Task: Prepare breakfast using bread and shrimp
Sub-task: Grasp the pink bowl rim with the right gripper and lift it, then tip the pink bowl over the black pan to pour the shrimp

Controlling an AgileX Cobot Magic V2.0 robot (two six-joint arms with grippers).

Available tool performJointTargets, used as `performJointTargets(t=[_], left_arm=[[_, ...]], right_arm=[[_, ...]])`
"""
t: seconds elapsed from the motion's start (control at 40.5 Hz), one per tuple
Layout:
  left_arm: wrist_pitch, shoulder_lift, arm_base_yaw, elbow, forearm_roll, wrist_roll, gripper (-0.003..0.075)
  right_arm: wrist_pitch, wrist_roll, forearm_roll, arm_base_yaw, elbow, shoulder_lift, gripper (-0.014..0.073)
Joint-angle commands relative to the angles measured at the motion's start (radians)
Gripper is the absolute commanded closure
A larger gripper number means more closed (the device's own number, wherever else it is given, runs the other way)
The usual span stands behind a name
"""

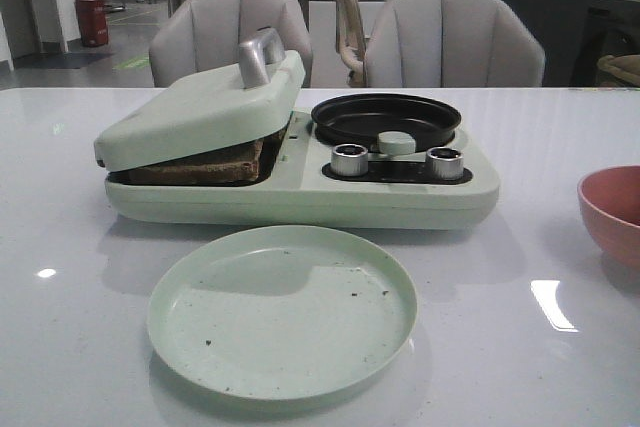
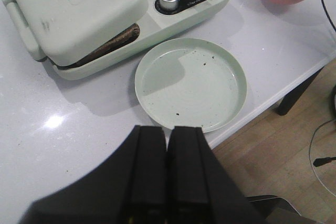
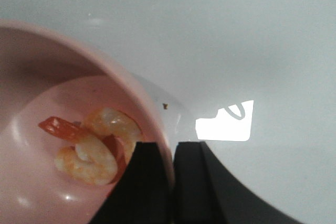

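On the white surface [image 1: 560, 367] stands a pale green breakfast maker [image 1: 300, 177] whose hinged lid [image 1: 200, 107] rests tilted on the bread [image 1: 200, 162], the dark crust showing in the gap between lid and base; how many slices lie in there cannot be told from these views. Beside the press, on the same appliance, sits a small black pan [image 1: 385, 119], with nothing in it, above two metal knobs [image 1: 350, 159]. In front of the appliance lies a round green plate [image 1: 282, 309], bare except for a few dark crumbs. The shrimp [image 3: 89, 148] lie in a pink bowl [image 1: 612, 212] well off to the robot's right: a few curled orange-and-white pieces. The left tool [image 2: 167, 153] hangs above the near edge of the surface, just short of the plate, its two fingers nearly closed and holding nothing. The right tool [image 3: 173, 163] is right at the bowl's rim; its fingers stand narrow, and the rim appears to sit in the slit between them, though the close view makes that hard to confirm. The bread seems to be toasting, so the step in hand looks like the shrimp. The next move likely calls for a firm hold on the bowl's rim, then carrying it to the pan or plate without tipping it early.
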Motion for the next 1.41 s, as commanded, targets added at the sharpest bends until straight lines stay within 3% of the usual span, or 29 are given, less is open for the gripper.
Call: performJointTargets(t=[0.0,0.173,0.321,0.519,0.741,1.013,1.186,1.384], left_arm=[[-0.071,-0.002,-0.007,-0.027,-0.005,-0.002,0.0619],[-0.071,-0.002,-0.007,-0.027,0.000,-0.002,0.0619],[-0.071,-0.002,-0.007,-0.027,0.000,-0.002,0.0619],[-0.071,-0.002,-0.007,-0.027,0.009,-0.002,0.0619],[-0.071,-0.002,-0.007,-0.027,0.035,-0.002,0.0619],[-0.071,-0.002,-0.007,-0.027,0.053,-0.002,0.0619],[-0.071,-0.002,-0.007,-0.027,0.065,-0.002,0.0619],[-0.071,-0.002,-0.007,-0.027,0.086,-0.002,0.0619]], right_arm=[[0.009,-0.007,-0.008,0.015,-0.079,-0.083,0.0559],[0.019,-0.007,-0.097,0.122,-0.205,-0.156,0.0556],[0.027,0.046,-0.298,0.269,-0.321,-0.194,0.0550],[0.064,0.257,-0.737,0.501,-0.449,-0.186,0.0550],[0.043,0.538,-1.202,0.695,-0.457,-0.175,0.0550],[0.062,0.759,-1.627,0.820,-0.457,-0.101,0.0550],[0.076,0.808,-1.887,0.866,-0.457,-0.022,0.0550],[0.102,0.805,-1.897,0.901,-0.537,0.057,0.0550]])
